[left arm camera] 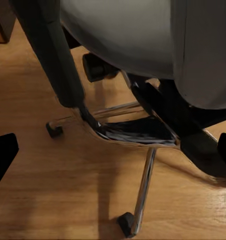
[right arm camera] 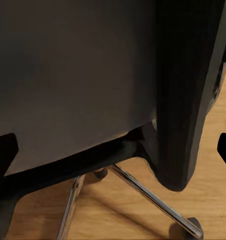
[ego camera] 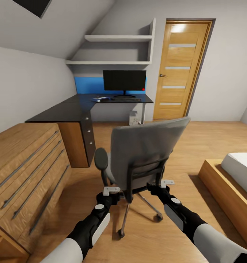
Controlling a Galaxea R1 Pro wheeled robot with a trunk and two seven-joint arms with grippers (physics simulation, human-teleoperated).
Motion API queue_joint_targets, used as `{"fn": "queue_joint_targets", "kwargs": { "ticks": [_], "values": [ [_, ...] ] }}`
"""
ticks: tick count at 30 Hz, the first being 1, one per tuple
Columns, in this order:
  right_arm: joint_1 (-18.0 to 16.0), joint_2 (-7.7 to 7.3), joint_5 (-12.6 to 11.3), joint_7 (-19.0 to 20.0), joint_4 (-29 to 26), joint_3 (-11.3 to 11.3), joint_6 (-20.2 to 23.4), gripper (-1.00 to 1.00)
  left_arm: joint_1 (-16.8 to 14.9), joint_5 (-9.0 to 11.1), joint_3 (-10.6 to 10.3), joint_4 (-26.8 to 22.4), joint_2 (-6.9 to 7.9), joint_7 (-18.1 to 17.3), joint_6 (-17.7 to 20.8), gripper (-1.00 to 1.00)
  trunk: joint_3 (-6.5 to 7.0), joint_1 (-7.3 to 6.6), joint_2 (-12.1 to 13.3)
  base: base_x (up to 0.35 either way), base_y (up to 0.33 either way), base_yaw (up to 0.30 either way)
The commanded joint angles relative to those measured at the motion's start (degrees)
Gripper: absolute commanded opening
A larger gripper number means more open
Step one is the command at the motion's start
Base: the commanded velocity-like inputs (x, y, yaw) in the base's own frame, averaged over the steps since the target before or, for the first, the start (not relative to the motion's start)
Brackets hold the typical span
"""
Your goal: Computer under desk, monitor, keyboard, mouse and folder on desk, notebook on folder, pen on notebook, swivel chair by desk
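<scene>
The grey swivel chair (ego camera: 145, 153) stands in the middle of the wooden floor with its back toward me, a little short of the black L-shaped desk (ego camera: 70, 109). My left gripper (ego camera: 111, 190) is open at the lower left of the chair's back, over the metal base (left arm camera: 138, 132). On the lower right, my right gripper (ego camera: 166, 182) is open around the back's dark edge (right arm camera: 185, 100). On the desk stand the monitor (ego camera: 124, 80) and the keyboard (ego camera: 128, 99). Left of the keyboard lies a small blue folder (ego camera: 100, 98). The computer (ego camera: 134, 117) sits under the desk.
A light wooden chest (ego camera: 26, 171) with long bar handles runs along the left. A bed (ego camera: 235, 175) in a wooden frame is at the right. A wooden door (ego camera: 180, 69) is to the right of the desk. White shelves (ego camera: 116, 38) hang above the desk.
</scene>
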Motion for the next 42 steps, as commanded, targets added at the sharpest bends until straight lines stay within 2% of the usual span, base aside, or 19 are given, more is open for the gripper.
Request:
{"fn": "queue_joint_targets", "kwargs": {
  "ticks": [1, 11, 16, 19, 31, 42],
  "values": [
    [-0.1, -0.05, -0.5, -0.4, -0.1, 0.5, -0.3, 1.00, 0.0, 0.3, -0.2, -0.1, 0.00, 0.4, 0.2, 1.00, -0.05, 0.00, 0.0, 0.102, 0.223, 0.000],
    [-0.1, 0.45, -0.6, -0.4, 0.0, 1.3, -0.3, 1.00, 0.0, 0.3, -0.1, -0.2, 0.00, 0.3, 0.2, 1.00, -0.05, 0.00, 0.0, 0.014, 0.031, 0.005],
    [-0.1, 2.37, -0.5, -0.7, 0.2, 1.3, -0.4, 1.00, 0.0, 0.3, -0.1, -0.2, 0.00, 0.3, 0.2, 1.00, -0.05, 0.00, 0.0, 0.000, 0.000, 0.190],
    [-0.1, 2.83, -0.5, -0.7, 0.3, 1.3, -0.4, 1.00, 0.0, 0.3, -0.1, -0.2, 0.00, 0.3, 0.2, 1.00, -0.05, 0.00, 0.0, 0.000, 0.000, 0.259],
    [-0.1, 2.99, -0.5, -0.7, 0.3, 1.3, -0.4, 1.00, 0.0, 0.3, -0.1, -0.2, 0.00, 0.3, 0.2, 1.00, -0.05, 0.00, 0.0, 0.000, 0.000, 0.246],
    [-0.1, 2.90, -0.5, -0.5, 0.4, 1.2, -0.4, 1.00, 0.0, 0.3, -0.1, -0.2, 0.00, 0.3, 0.2, 1.00, 0.15, 0.00, 0.0, -0.108, 0.096, -0.034]
  ]
}}
